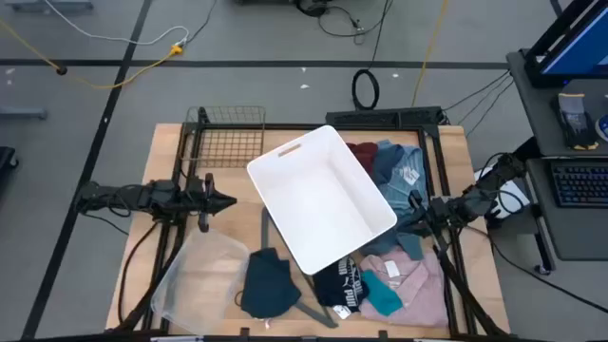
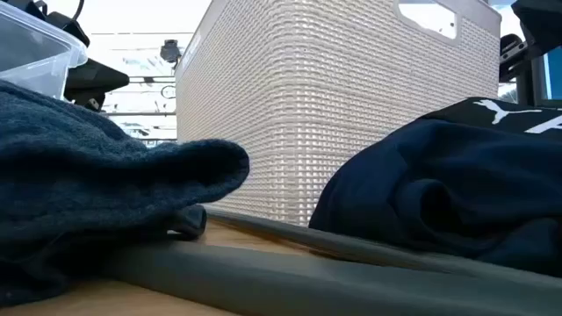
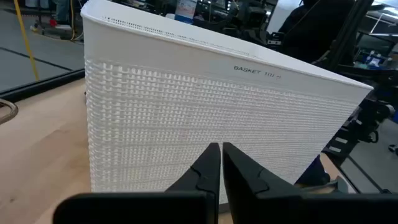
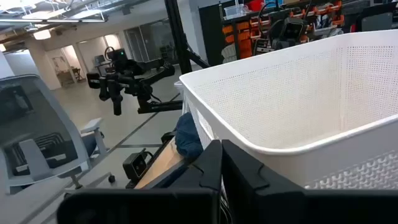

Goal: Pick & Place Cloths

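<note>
- A white basket (image 1: pixel 323 198) sits at the centre of the high view, turned at an angle and empty inside.
- The left gripper (image 1: pixel 228 201) hovers at centre-left, just beside the basket's left wall, fingers pressed together and holding nothing.
- The right gripper (image 1: pixel 418 211) hovers at centre-right beside the basket's right corner, fingers also closed and empty.
- Upper right of the basket: a maroon cloth (image 1: pixel 362 152) and a light-blue shirt (image 1: pixel 399 171) with a white tag.
- Lower centre: a navy cloth (image 1: pixel 269 283) below the basket, partly over a grey hanger (image 1: pixel 309 309).
- Lower right: a black cloth (image 1: pixel 339 283) with white print, a teal cloth (image 1: pixel 383 296) and a pink shirt (image 1: pixel 418 280), lying touching.
- A clear bin (image 1: pixel 195 280) stands at lower left.
</note>
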